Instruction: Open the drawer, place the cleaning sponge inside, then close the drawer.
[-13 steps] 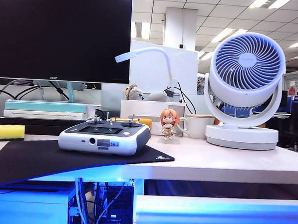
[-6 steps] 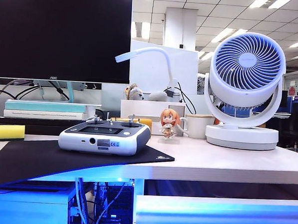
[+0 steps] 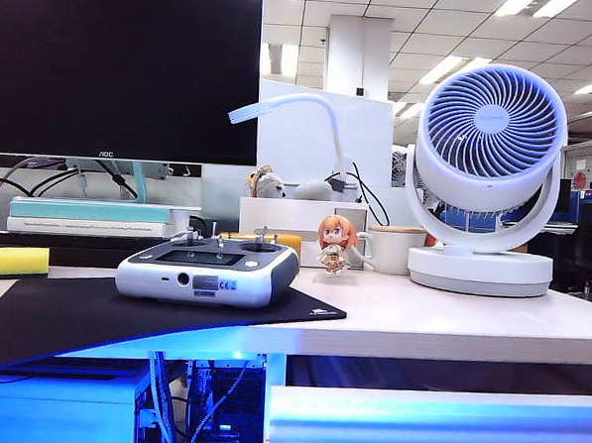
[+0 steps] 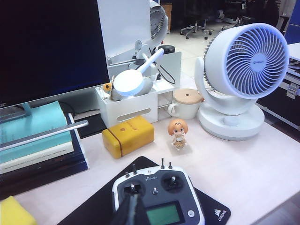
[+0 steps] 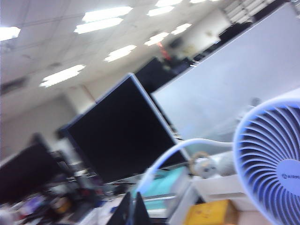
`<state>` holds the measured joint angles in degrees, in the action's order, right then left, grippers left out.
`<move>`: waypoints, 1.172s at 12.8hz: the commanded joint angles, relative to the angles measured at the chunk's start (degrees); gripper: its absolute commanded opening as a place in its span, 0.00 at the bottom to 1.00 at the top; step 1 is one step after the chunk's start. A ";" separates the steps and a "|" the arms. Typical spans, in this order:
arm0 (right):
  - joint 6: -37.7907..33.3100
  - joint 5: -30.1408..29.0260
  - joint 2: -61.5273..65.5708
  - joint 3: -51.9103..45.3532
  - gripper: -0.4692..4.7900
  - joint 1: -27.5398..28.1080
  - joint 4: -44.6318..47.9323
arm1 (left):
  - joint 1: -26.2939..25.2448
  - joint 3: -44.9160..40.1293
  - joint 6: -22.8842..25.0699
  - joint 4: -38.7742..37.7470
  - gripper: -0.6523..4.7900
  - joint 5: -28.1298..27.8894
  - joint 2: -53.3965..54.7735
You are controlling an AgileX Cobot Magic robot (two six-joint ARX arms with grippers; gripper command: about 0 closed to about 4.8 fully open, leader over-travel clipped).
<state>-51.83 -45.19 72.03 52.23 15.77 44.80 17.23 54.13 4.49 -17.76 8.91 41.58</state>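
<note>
The cleaning sponge (image 3: 16, 262), a yellow block with a dark green underside, lies at the far left of the desk beside the black mat; its corner also shows in the left wrist view (image 4: 13, 213). The drawer (image 3: 434, 422) is the wide blue-lit white panel under the desk's right half, shut flush. My left gripper (image 4: 133, 212) hovers shut and empty in front of the desk, to the right of the sponge. My right gripper (image 5: 132, 209) is shut and empty, raised and angled towards the monitor and ceiling in a blurred view. Neither gripper shows in the exterior view.
The controller (image 3: 207, 268) sits on a black mat (image 3: 92, 315). A large white fan (image 3: 487, 182) stands at the right. A figurine (image 3: 336, 245), mug (image 3: 394, 249), orange-yellow box (image 4: 128, 136), white organizer with lamp (image 4: 136, 105), stacked books (image 3: 87, 221) and monitor (image 3: 123, 69) line the back.
</note>
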 commanded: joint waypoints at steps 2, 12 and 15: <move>29.16 13.97 -0.61 7.15 0.07 -12.83 -32.57 | -0.04 0.26 0.20 2.27 0.11 0.13 -0.07; 46.42 29.86 13.81 5.64 0.07 -29.94 -75.91 | -0.04 0.26 0.02 2.21 0.11 0.11 -0.07; 48.81 29.70 18.60 4.39 0.07 -30.21 -78.01 | -0.04 0.26 0.02 2.25 0.11 0.09 -0.04</move>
<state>-4.08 -15.53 90.13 56.93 -14.37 -33.56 17.23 54.13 4.47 -16.32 8.91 41.58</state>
